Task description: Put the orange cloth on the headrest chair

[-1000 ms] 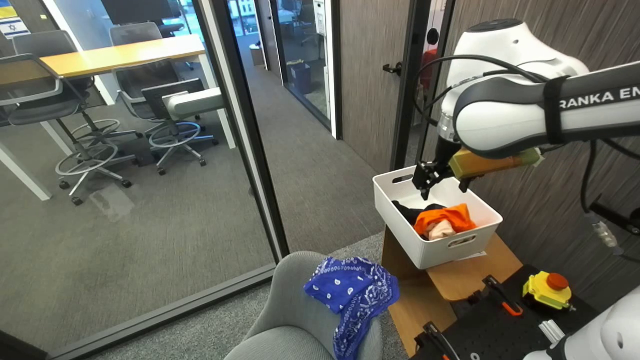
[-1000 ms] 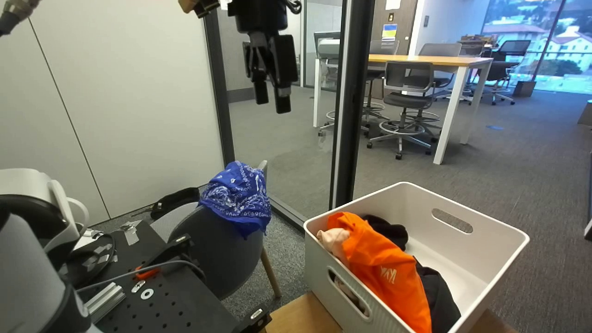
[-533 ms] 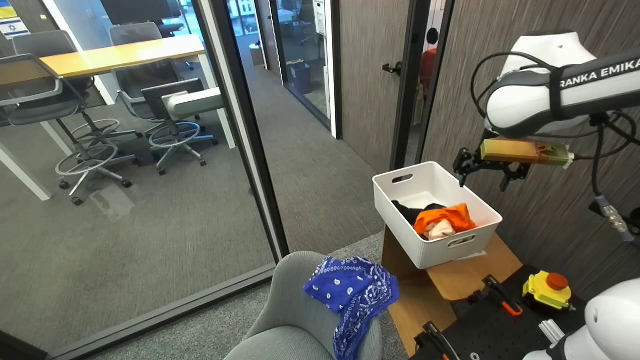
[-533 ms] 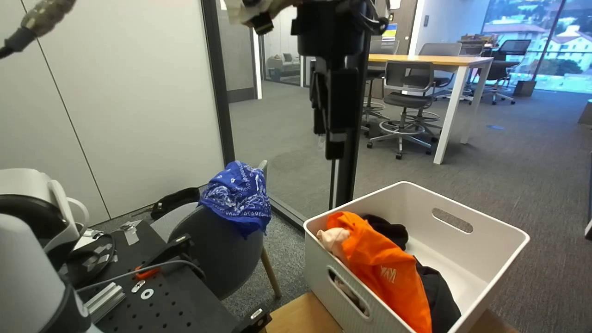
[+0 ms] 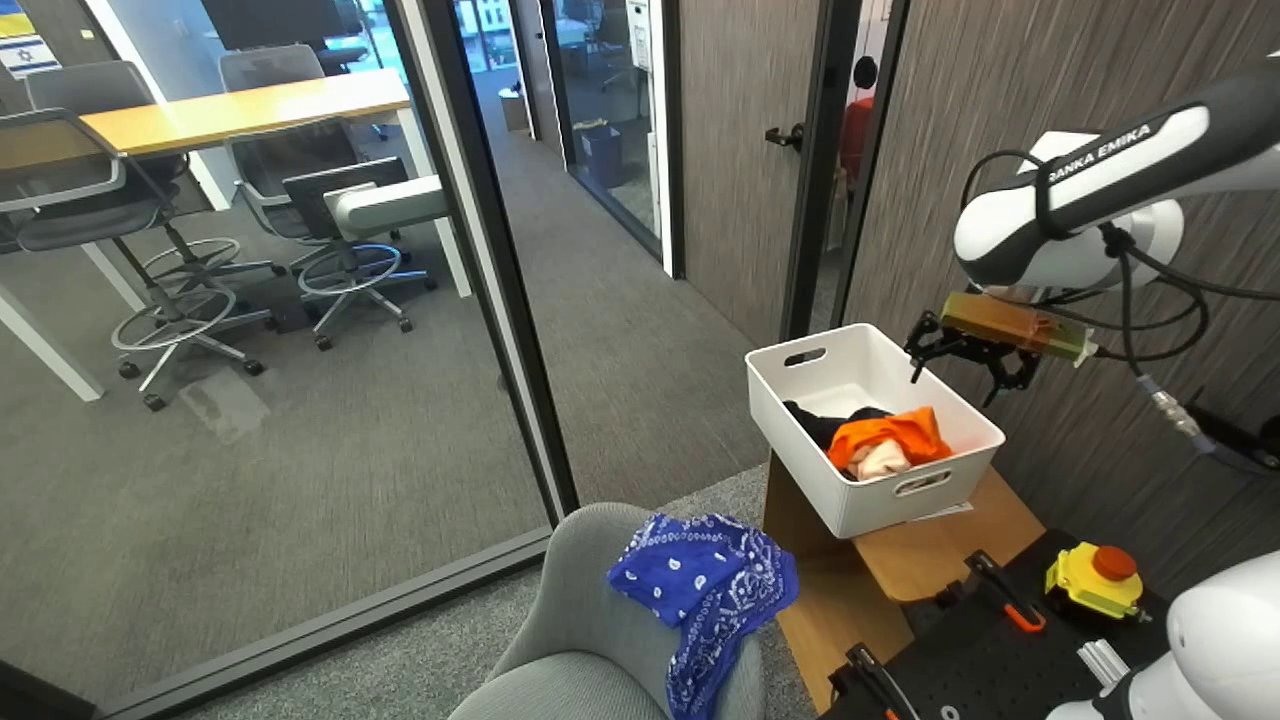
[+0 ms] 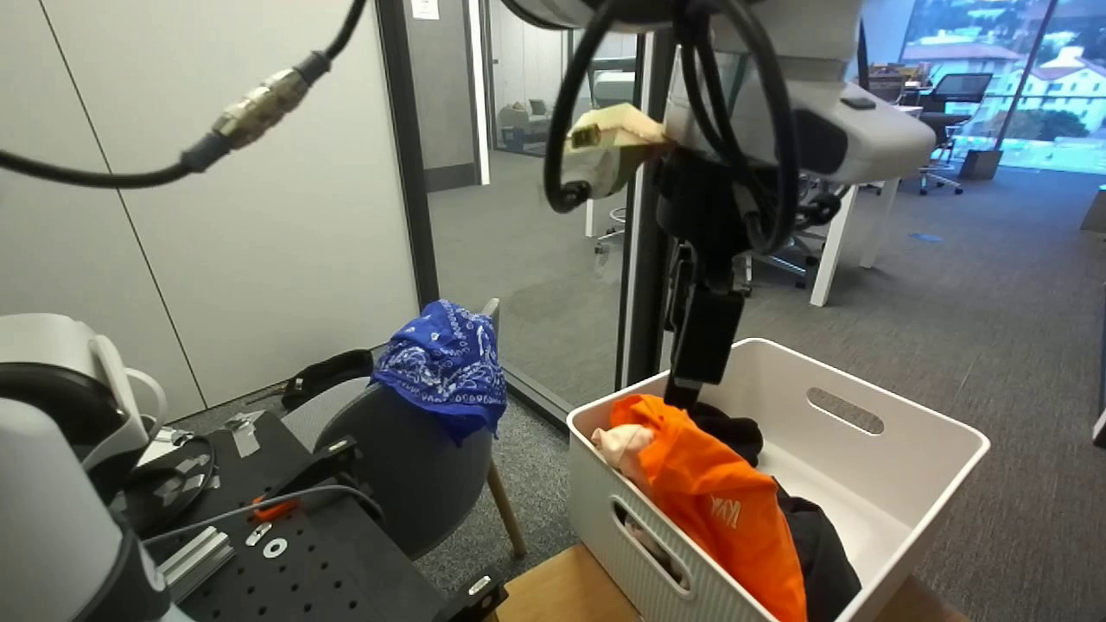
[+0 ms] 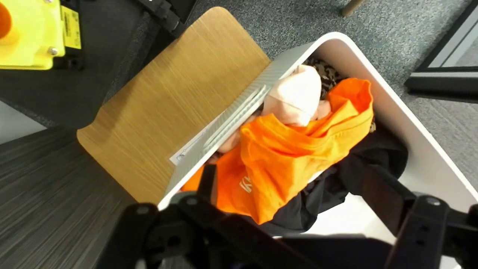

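Noted gripper [image 5: 952, 388] spread wide, empty between 2 fingers [image 7: 388, 201]; aimed downward, presumably to meet the cloth from above. Located orange cloth [image 7: 276, 157] below the gripper, apart from it, heaped inside a white bin [image 5: 868, 508] over black cloth [image 7: 306, 207] and against a peach bundle [image 7: 293, 99]; probably propped by both, hence raised into folds likely good for pinching. Found wooden stand [image 7: 186, 93] under the bin, lower than the gripper, perhaps placed to bring the contents within reach. Well apart from the gripper, off to its side, saw gray chair [image 5: 585, 590] with blue bandana [image 5: 705, 580] draped over its backrest; judged the intended landing place, on bare fabric beside the bandana or over it. Judged at the aligning step, before any grasp. Next: lower, avoid the rim close to 1 finger in the wrist view, close on orange only, to keep from dragging out black or peach.
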`<state>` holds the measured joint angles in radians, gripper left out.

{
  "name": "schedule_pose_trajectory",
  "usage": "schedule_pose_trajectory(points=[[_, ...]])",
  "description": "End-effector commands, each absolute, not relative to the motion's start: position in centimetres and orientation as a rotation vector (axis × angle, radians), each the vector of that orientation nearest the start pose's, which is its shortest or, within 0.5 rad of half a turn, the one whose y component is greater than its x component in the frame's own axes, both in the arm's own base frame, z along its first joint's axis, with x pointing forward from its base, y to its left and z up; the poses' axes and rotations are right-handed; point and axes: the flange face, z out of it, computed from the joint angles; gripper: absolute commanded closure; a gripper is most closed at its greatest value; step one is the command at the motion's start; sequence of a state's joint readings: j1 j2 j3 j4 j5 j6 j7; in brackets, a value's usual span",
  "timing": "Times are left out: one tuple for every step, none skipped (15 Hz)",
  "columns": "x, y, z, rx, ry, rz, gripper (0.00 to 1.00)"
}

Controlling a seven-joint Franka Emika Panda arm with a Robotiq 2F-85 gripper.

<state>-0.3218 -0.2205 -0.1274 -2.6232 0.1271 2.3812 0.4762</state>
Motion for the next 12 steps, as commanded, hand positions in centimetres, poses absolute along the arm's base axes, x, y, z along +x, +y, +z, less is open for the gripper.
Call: schedule_pose_trajectory(points=[[41.4,-19.8,29.2,-2.533,1.553,0.088,0.00],[42.0,-20.1,28.3,-2.505,1.574,0.114,0.00],[42.5,-20.5,27.1,-2.482,1.611,0.143,0.00],[43.0,-20.7,26.2,-2.469,1.626,0.164,0.00],[43.4,-21.0,25.0,-2.457,1.643,0.192,0.00],[43.7,-21.3,24.1,-2.445,1.657,0.217,0.00],[44.0,-21.7,23.2,-2.435,1.671,0.239,0.00],[44.2,-21.9,22.4,-2.426,1.680,0.262,0.00],[44.4,-22.2,21.8,-2.417,1.690,0.277,0.00],[44.6,-22.4,21.2,-2.411,1.698,0.291,0.00],[44.8,-22.6,20.7,-2.406,1.705,0.302,0.00],[44.9,-22.7,20.2,-2.403,1.710,0.312,0.00]])
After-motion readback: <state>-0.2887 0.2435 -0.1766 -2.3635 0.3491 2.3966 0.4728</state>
